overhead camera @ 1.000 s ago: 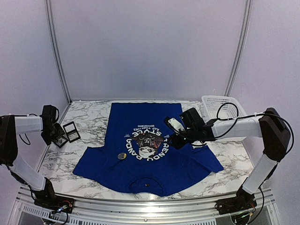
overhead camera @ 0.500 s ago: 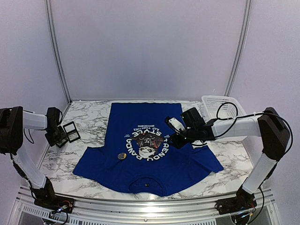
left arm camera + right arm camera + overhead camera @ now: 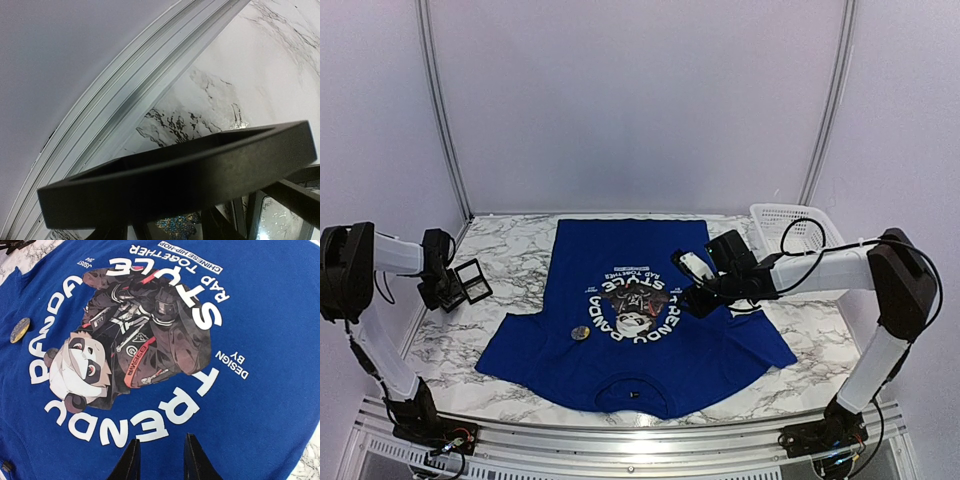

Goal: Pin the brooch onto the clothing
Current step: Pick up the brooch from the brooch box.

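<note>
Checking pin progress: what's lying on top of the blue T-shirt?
A small round brooch lies on the T-shirt beside the panda print. Whether it's pinned can't be seen; its back is hidden.

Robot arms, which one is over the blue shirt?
The right one. The right gripper is above the shirt, beside the panda picture. The left gripper is off the shirt, by the black frames.

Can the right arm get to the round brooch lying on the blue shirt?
Probably yes: the right gripper hovers over the shirt, and only flat fabric lies between it and the brooch.
</note>
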